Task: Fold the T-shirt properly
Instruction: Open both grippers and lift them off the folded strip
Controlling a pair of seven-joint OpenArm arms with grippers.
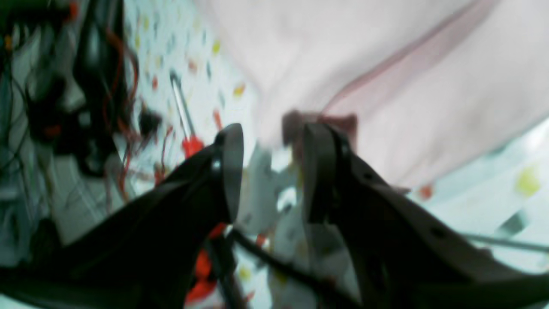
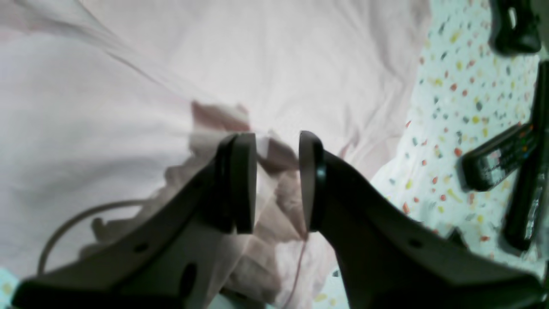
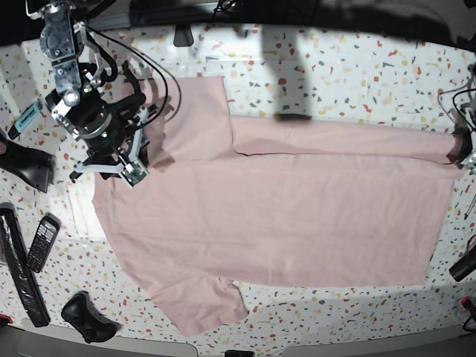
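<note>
The pale pink T-shirt lies spread over the speckled table, plain side up, with its far long edge folded over in a band. My right gripper hovers at the shirt's left end; in the right wrist view its fingers stand apart, with bunched pink cloth showing in the gap and behind it. My left gripper is part open, its fingers a little apart just short of a folded corner of the shirt. In the base view that gripper only peeks in at the shirt's right end.
A remote, a long black bar and a black game controller lie at the front left. The remote also shows beside the shirt's edge. A red-handled screwdriver and tangled cables lie beyond the left gripper.
</note>
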